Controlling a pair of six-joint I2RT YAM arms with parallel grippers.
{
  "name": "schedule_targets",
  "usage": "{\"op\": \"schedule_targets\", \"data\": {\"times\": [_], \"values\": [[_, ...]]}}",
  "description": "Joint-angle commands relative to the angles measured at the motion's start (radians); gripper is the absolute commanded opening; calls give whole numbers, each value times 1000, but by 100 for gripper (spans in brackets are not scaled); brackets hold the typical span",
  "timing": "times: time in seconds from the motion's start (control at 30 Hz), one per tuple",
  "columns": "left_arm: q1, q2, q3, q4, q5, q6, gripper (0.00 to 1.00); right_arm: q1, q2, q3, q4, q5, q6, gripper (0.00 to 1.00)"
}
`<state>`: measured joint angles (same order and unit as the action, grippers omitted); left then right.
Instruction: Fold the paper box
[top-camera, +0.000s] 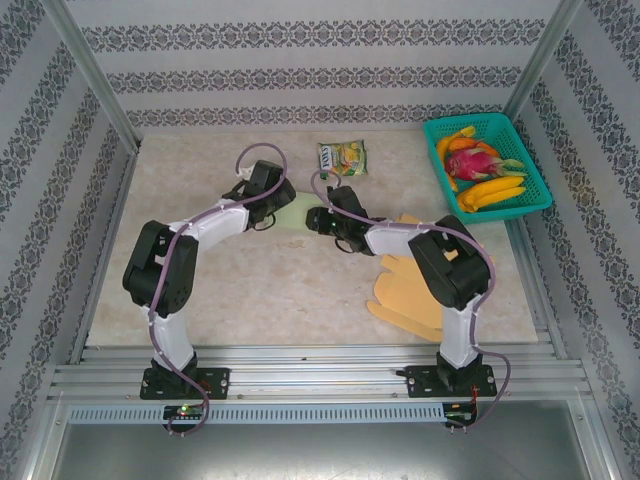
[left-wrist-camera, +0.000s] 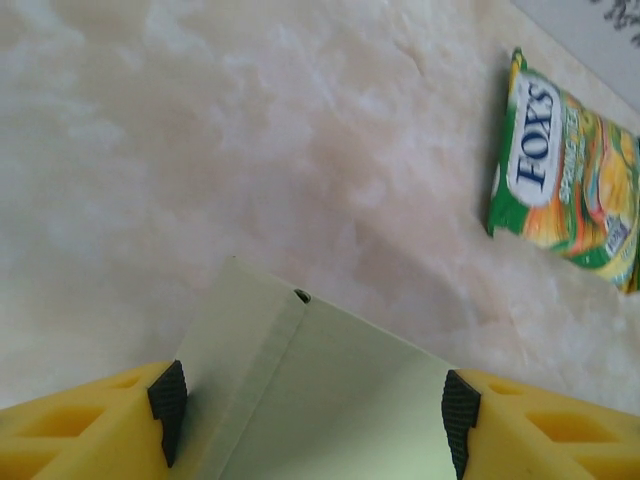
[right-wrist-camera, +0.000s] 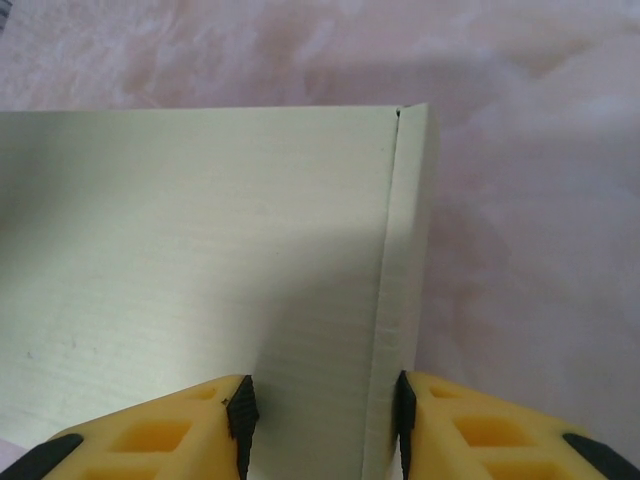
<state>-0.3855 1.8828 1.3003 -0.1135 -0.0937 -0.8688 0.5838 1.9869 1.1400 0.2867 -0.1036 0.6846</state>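
You are partway through shaping the paper box (top-camera: 295, 212), which sits mid-frame in the overhead view, between the two wrists and below the Fox's candy packet (top-camera: 342, 158). The step in hand looks like raising a side wall: in the right wrist view a narrow side flap (right-wrist-camera: 408, 240) runs down the right of the main panel along a crease. Your right gripper (right-wrist-camera: 320, 415) stands about half spread, one pad on the panel, the other against the flap's outer edge; whether it pinches or only rests there, you cannot tell. Your left gripper (left-wrist-camera: 313, 425) is spread wide, its pads (left-wrist-camera: 167, 405) straddling only one end of the box, one beside the side flap there, the other over the main panel. Next, I judge, you must bend the flap sharply along its crease while the left steadies the sheet
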Motion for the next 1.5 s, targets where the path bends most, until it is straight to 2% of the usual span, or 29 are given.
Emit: {"op": "schedule_targets", "data": {"times": [0.0, 0.17, 0.33, 0.6, 0.87, 1.1, 1.3, 1.47], "values": [[10, 54, 53, -20, 185, 17, 69, 19, 59, 143, 127, -124, -2, 42], [98, 103, 84, -22, 221, 28, 69, 16, 184, 290, 119, -172, 25, 41], [156, 123, 94, -26, 201, 56, 70, 24, 285, 410, 118, -214, 61, 40], [218, 185, 141, -42, 219, 66, 71, 61, 334, 455, 112, -208, 57, 43], [229, 200, 186, -84, 172, 88, 75, 81, 318, 421, 109, -192, 41, 50], [243, 187, 221, -136, 113, 97, 84, 75, 268, 360, 111, -165, 30, 53], [244, 105, 211, -173, 57, 105, 87, 75, 168, 258, 114, -130, 9, 55], [246, 2, 131, -188, 19, 101, 90, 63, 36, 137, 95, -93, -16, 56]]}}
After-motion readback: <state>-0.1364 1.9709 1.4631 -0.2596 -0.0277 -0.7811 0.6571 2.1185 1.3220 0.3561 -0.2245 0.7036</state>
